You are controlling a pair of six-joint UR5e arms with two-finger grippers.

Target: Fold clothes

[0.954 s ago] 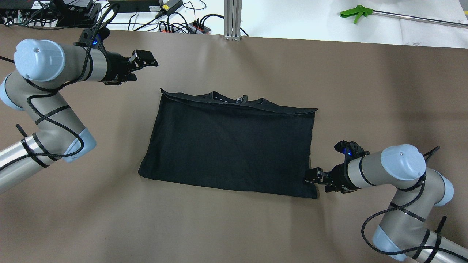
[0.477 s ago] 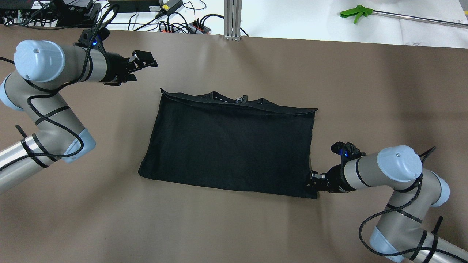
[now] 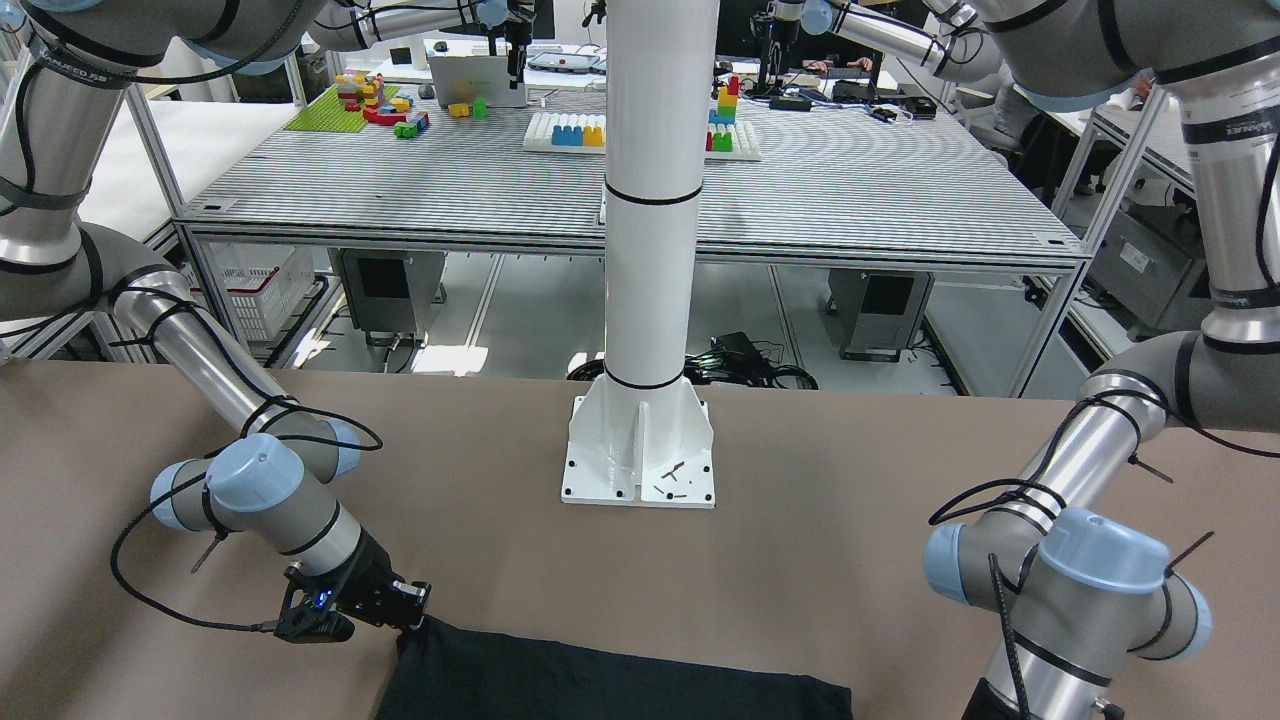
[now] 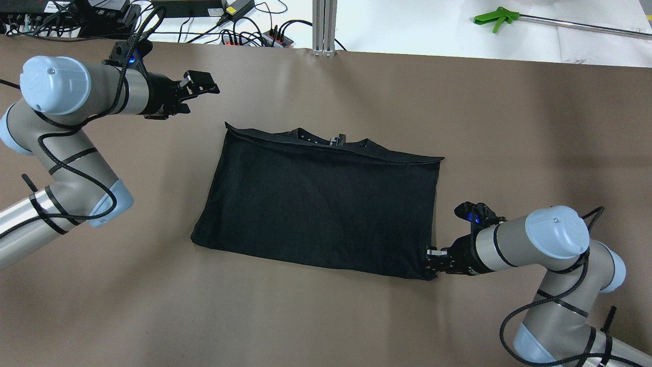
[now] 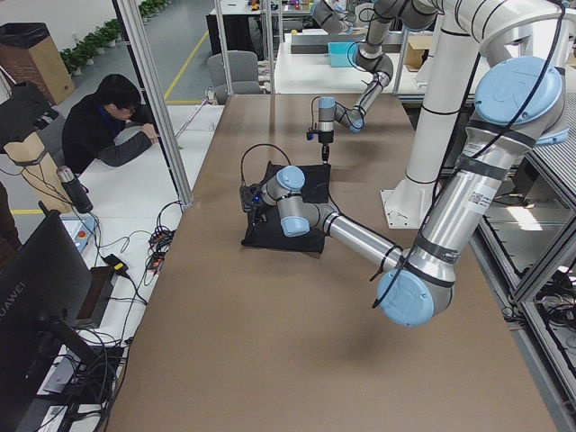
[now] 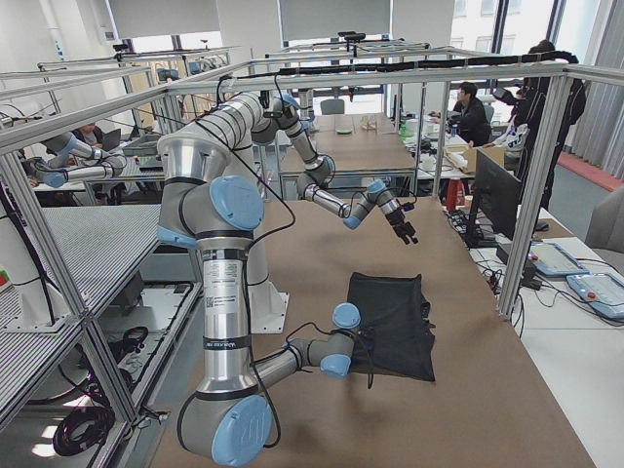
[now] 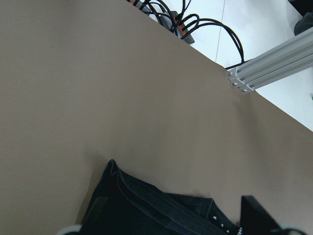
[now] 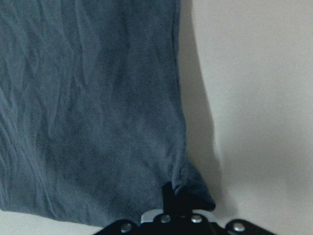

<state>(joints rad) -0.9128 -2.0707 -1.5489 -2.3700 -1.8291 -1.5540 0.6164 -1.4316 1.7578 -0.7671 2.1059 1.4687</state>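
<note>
The black garment [image 4: 321, 204] lies folded into a rectangle in the middle of the brown table, collar at the far edge. It also shows in the front-facing view [image 3: 600, 685] and the right wrist view [image 8: 98, 98]. My right gripper [image 4: 431, 255] sits low at the garment's near right corner and is shut on it; the cloth puckers at the fingertips [image 8: 175, 188]. My left gripper [image 4: 202, 84] hovers open and empty beyond the garment's far left corner, which the left wrist view shows [image 7: 146, 210].
The white pillar [image 3: 650, 200] stands on its base plate [image 3: 640, 450] at the robot's side of the table. Cables and power strips [image 4: 254, 33], an aluminium post [image 4: 324, 28] and a green-handled tool [image 4: 496, 19] lie beyond the far edge. A person [image 5: 112, 126] sits there.
My right gripper has moved level to the garment's near right corner and closed on it; that corner has shifted slightly left. The left arm has not moved.
</note>
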